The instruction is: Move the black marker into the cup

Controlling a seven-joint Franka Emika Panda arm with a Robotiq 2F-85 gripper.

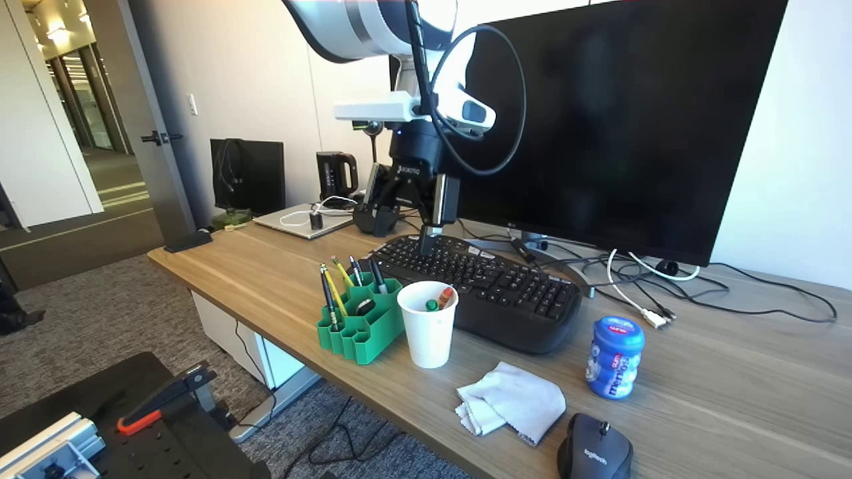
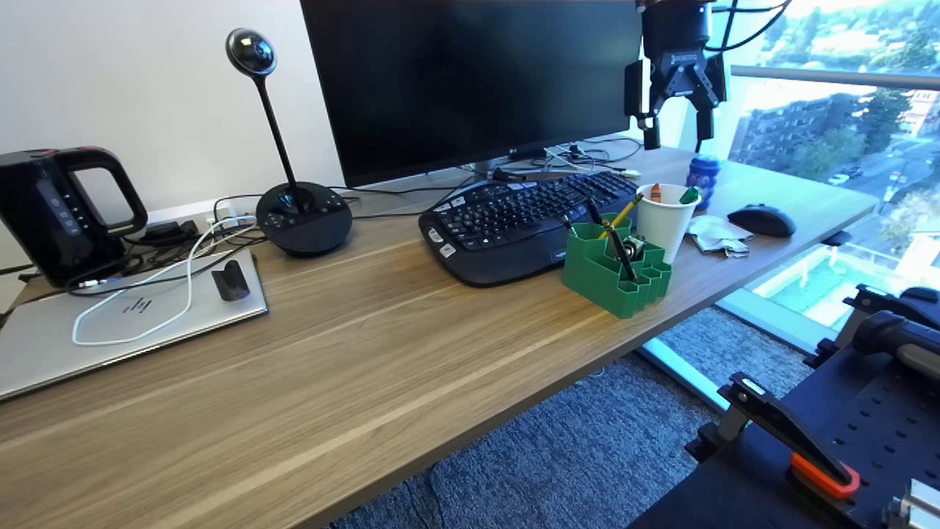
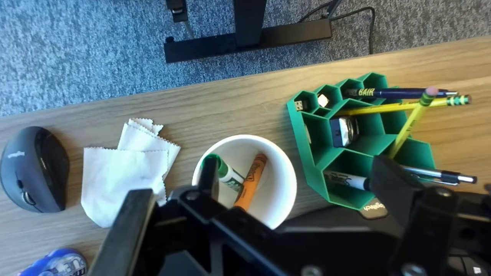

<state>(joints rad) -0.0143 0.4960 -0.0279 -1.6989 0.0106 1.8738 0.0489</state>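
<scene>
The wooden desk (image 2: 382,345) runs below a dark monitor (image 1: 599,133) whose top is cut off in both exterior views. Above the desk I have the gripper (image 2: 678,131), fingers spread wide. In my wrist view, one finger hides the upper end of the black marker (image 3: 347,179), which leans in a compartment of the green organizer (image 3: 372,142); I see just its white barrel. The other finger covers part of the cup (image 3: 280,176), just beside the organizer, and some of the green-capped marker (image 3: 233,178) inside; one end of the orange crayon (image 3: 253,180) is masked by the gripper. Farther out, the keyboard (image 3: 337,217) is mostly hidden and the blue container (image 3: 61,264) cropped by the bottom edge.
</scene>
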